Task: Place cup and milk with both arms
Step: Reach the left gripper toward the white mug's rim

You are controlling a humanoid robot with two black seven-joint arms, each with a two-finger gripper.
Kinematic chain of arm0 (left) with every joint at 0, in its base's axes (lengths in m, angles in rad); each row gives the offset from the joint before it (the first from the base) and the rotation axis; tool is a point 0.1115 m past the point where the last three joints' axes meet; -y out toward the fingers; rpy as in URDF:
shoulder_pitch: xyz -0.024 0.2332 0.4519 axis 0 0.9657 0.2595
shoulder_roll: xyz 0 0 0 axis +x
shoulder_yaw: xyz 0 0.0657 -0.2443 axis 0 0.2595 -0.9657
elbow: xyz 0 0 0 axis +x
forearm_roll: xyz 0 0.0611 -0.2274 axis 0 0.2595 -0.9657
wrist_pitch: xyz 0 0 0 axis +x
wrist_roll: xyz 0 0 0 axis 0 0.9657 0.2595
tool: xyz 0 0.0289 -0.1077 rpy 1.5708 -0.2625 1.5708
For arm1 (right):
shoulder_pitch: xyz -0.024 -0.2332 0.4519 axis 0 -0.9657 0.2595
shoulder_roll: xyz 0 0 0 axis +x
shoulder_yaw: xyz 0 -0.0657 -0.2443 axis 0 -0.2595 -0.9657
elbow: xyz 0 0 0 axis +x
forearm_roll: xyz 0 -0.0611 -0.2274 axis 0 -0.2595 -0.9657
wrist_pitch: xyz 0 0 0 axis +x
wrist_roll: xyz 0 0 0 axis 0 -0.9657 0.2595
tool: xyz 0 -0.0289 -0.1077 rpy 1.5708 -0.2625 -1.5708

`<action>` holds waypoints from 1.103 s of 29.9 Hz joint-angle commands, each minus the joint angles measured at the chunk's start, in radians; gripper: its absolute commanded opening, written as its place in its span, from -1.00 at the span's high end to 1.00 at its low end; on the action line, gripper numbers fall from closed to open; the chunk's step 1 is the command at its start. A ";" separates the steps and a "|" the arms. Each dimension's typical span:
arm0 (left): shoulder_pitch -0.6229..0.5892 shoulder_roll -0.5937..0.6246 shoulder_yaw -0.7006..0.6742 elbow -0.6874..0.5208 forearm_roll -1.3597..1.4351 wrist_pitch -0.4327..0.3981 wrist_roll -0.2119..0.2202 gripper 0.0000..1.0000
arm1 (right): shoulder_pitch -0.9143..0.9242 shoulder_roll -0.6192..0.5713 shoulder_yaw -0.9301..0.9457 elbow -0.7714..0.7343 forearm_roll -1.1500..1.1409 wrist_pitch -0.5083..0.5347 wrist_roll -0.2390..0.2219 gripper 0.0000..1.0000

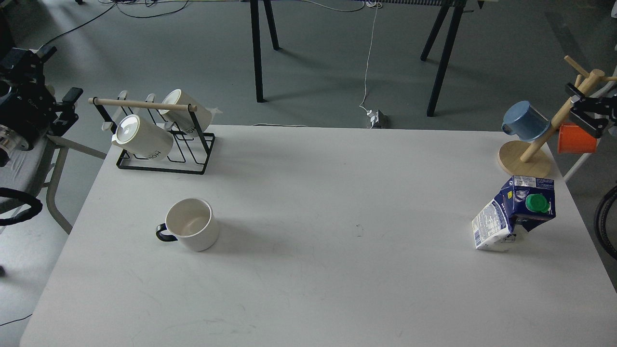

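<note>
Grippers (pixel 72 103) (pixel 585 113) are idling off-table, wide open, nothing held; you're reaching next for cup (pixel 190 224) at 9 o'clock, milk (pixel 516 212) at 3.

- Left gripper (pixel 58 103), upper left of the frame: dark and seen at an angle; its two fingers are wide open. The arm behind it is cut by the left edge.
- Right gripper (pixel 585 113), upper right: partly cut by the right edge; fingers wide open.
- Orange cup (pixel 576 140), right edge: partly hidden behind the gripper.
- Milk carton (pixel 513 214), lower right: fine print too small to read.
- Wooden mug tree (pixel 525 159): one upper peg runs off the frame.
</note>
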 commanded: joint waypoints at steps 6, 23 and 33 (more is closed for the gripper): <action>-0.003 0.008 -0.075 0.002 -0.004 0.000 0.000 -1.00 | 0.000 0.009 -0.008 -0.004 0.000 0.000 0.000 -0.96; -0.032 0.136 -0.026 -0.111 0.615 0.000 0.000 -1.00 | -0.005 -0.002 0.008 -0.012 0.000 0.000 0.000 -0.96; 0.025 0.256 0.025 -0.555 1.434 0.000 0.000 -1.00 | -0.013 -0.002 0.008 -0.016 0.000 0.000 0.000 -0.96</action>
